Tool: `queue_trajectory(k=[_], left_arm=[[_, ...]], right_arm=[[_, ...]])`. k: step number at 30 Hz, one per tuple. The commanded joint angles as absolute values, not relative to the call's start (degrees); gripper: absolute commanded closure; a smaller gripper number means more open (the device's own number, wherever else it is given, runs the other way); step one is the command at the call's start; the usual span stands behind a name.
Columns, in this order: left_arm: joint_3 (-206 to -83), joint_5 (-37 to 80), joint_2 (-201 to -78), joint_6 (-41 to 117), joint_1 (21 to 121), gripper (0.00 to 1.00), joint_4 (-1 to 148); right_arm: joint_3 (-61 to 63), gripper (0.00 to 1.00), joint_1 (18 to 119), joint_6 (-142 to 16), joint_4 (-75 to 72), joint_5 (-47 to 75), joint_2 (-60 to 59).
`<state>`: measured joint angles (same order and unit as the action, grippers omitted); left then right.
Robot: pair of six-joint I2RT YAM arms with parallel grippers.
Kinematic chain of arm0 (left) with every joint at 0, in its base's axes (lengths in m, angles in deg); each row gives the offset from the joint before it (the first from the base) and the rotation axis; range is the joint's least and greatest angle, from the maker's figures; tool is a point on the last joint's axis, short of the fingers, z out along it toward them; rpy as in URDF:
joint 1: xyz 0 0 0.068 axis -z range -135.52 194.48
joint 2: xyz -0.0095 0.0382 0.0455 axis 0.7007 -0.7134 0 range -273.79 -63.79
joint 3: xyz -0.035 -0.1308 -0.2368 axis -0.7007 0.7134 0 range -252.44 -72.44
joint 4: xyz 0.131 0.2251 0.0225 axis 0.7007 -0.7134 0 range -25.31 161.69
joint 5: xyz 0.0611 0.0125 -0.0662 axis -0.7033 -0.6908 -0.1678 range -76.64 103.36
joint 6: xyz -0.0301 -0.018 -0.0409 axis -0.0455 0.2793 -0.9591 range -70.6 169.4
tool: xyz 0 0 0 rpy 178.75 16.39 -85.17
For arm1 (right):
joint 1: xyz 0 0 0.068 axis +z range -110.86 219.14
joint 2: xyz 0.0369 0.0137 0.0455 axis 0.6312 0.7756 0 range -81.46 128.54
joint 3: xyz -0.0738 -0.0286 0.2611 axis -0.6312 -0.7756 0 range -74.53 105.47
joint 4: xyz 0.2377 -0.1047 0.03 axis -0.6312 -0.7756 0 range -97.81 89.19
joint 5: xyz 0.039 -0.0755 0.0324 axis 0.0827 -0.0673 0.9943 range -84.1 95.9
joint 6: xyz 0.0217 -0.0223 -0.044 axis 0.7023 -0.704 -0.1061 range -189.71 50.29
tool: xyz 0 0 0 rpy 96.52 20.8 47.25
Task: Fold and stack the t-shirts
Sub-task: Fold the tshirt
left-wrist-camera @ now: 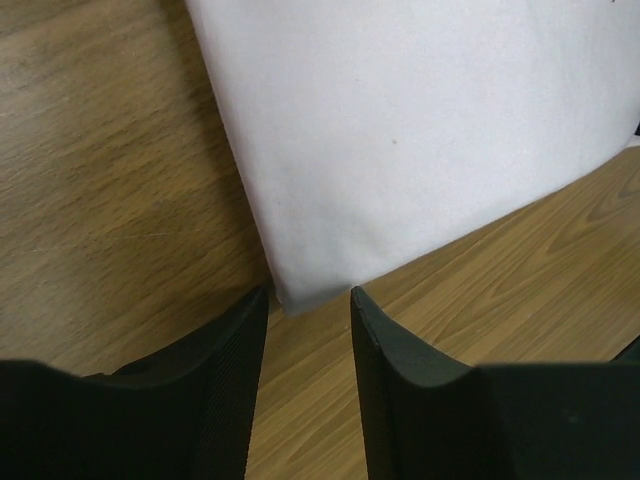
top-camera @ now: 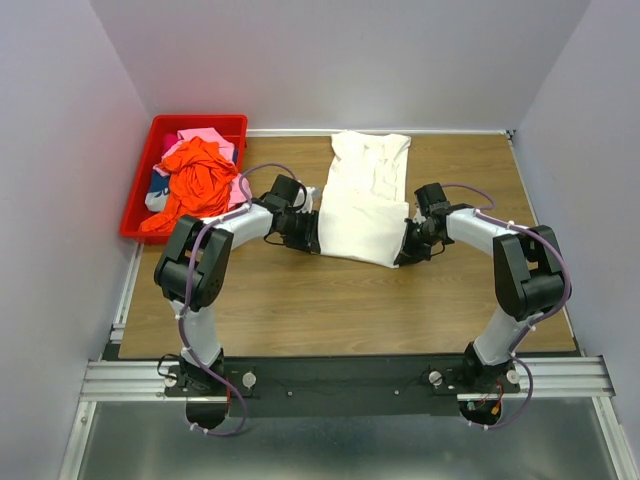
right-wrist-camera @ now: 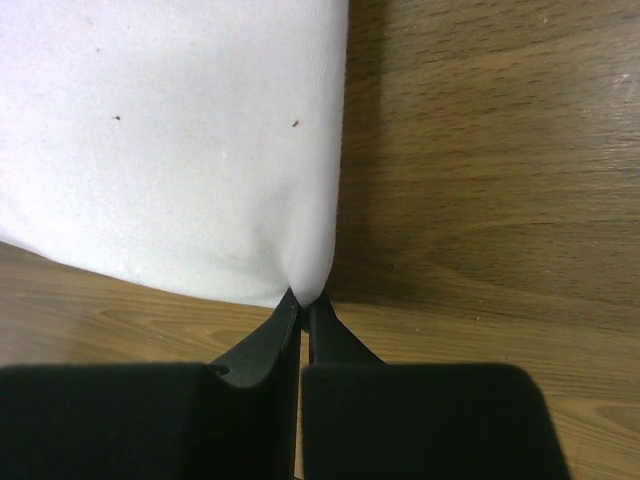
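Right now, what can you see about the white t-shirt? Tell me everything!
The white t-shirt lies flat on the wooden table, folded into a long strip. It looks like soft cotton, smooth at the near end and wrinkled at the far end. The right gripper is shut on its near right corner. The left gripper is open at its near left corner, not pinching.

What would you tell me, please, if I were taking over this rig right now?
Left gripper: open, fingers either side of the near-left corner of the white t-shirt, not yet gripping.
Right gripper: shut on its near-right corner.
The shirt lies flat mid-table and looks partly folded.
An orange t-shirt and a pink t-shirt lie crumpled in the red bin.
To do: close the left gripper, finish this fold, then fold the bin's shirts. No stack yet.
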<state>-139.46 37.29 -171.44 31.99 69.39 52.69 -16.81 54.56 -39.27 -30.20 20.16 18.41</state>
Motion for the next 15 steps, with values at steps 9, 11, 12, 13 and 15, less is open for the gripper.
queue_trajectory(k=[9,11,12,13,15], left_arm=[[-141.0,34.5,-174.5,32.3,70.6,0.67,51.0],[-141.3,34.9,-175.1,32.5,71.0,0.69,51.4],[-141.6,35.1,-175.2,32.7,71.2,0.71,51.5],[-141.8,35.5,-175.7,32.9,71.4,0.74,51.4],[-142.1,36.5,-176.4,33.4,71.8,0.87,51.4]], right_arm=[[-18.4,0.92,54.6,-39.3,-30.7,19.8,19.6],[-18.2,0.94,54.6,-39.3,-30.7,19.8,19.6],[-18.1,0.94,54.7,-39.4,-30.7,19.9,19.6],[-17.9,0.95,54.6,-39.5,-30.8,19.9,19.6],[-17.8,0.96,54.7,-39.6,-30.8,20.0,19.5]])
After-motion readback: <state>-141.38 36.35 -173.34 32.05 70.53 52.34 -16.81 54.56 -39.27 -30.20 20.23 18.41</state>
